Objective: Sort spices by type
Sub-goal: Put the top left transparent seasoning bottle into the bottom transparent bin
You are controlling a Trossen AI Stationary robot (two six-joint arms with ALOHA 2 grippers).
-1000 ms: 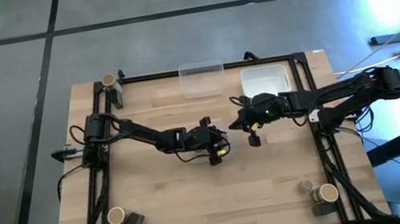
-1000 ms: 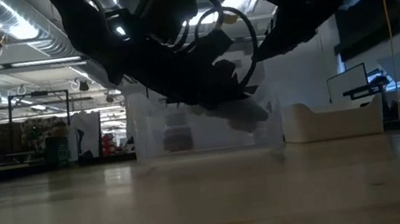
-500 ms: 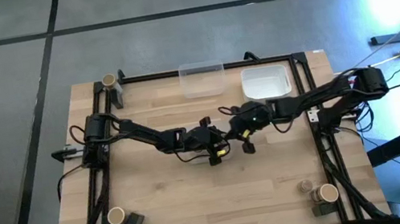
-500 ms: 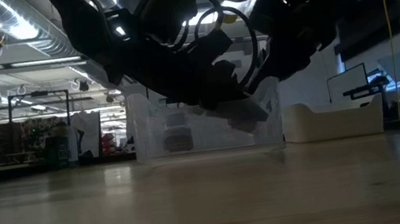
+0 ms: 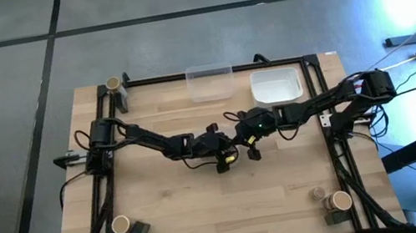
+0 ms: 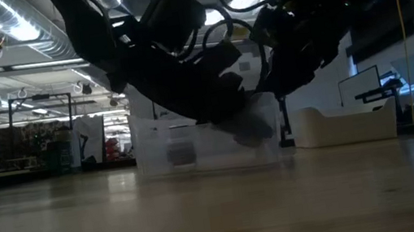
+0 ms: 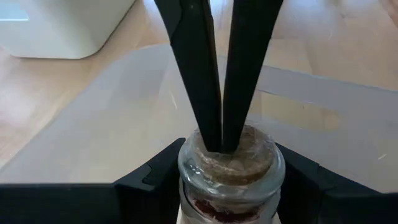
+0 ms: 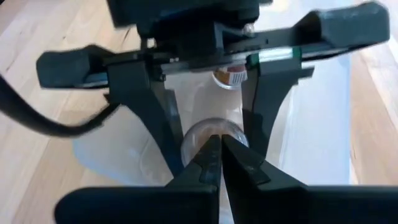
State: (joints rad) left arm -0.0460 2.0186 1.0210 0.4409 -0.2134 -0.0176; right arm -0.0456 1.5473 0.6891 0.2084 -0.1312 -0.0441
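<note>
Left wrist view: spice jar (image 7: pixel 231 167) between left claw (image 7: pixel 230 186) fingers.

Left gripper (image 7: pixel 225 180) holds a glass jar (image 7: pixel 227 177) w/ cork top; right gripper (image 7: pixel 221 140), fingers together, touches the cork. White tray (image 7: pixel 59 28) beyond.

no readable text, labels or signs (anywhere)
</note>
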